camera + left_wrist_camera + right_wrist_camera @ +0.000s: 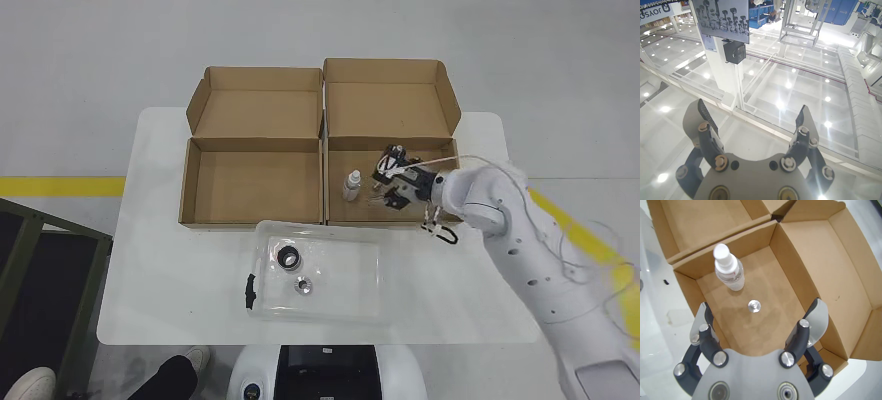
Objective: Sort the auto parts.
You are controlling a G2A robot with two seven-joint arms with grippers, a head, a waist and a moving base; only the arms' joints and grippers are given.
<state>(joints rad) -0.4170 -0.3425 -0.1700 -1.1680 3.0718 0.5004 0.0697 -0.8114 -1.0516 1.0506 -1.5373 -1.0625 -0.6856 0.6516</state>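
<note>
2 metal parts (289,257) wait in the clear tray (365,300) at the table's (160,280) front edge; our right gripper (761,305) hangs spread, empty, over the right box's (787,262) silver part (754,306) beside the bottle (728,272), so we judge another tray pickup next.

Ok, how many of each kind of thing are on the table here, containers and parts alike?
Cardboard boxes: 2, empty box and occupied box
Clear bin: 1
Bottle: 1, upright in the occupied box
Metal parts: 3, ring and small silver piece in the bin, silver disc in the occupied box
Total: 7
</note>
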